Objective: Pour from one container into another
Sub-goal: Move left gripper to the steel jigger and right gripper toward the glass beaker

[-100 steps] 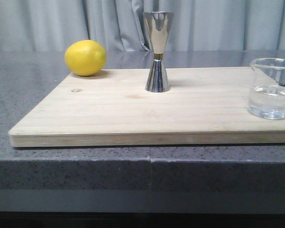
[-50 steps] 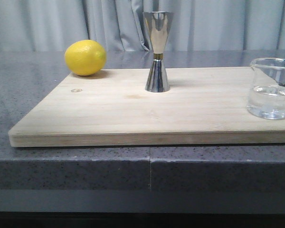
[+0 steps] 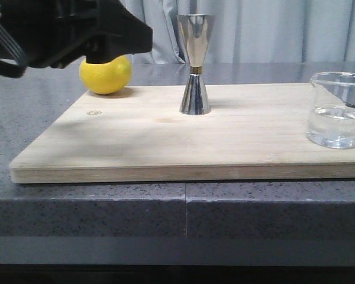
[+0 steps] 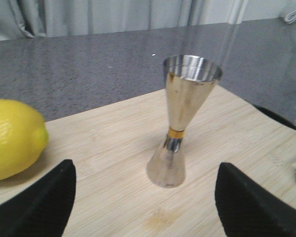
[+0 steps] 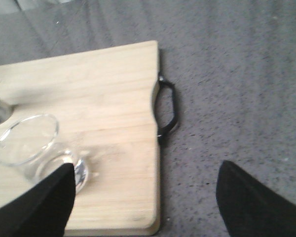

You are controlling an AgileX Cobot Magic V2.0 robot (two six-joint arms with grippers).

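The clear glass beaker (image 3: pixel 336 110) stands at the right end of the wooden board (image 3: pixel 136 142) with clear liquid in its bottom. The steel hourglass jigger (image 3: pixel 194 65), gold band at its waist, stands upright at the board's back middle. In the left wrist view the jigger (image 4: pixel 184 118) is just ahead of my left gripper (image 4: pixel 148 200), which is open and holds nothing. In the right wrist view the beaker (image 5: pixel 28 145) sits beside one finger (image 5: pixel 42 207) of my right gripper (image 5: pixel 145 200), which is open and hangs over the board's right edge.
A yellow lemon (image 3: pixel 105 77) lies at the board's back left corner, partly behind my black left arm (image 3: pixel 65 29). The board has a black handle (image 5: pixel 168 111) on its right end and rests on a dark speckled counter (image 3: pixel 254 207). Grey curtains hang behind.
My left arm has come into the front view at the upper left, covering the lemon's top. The jigger, beaker and lemon have not moved.
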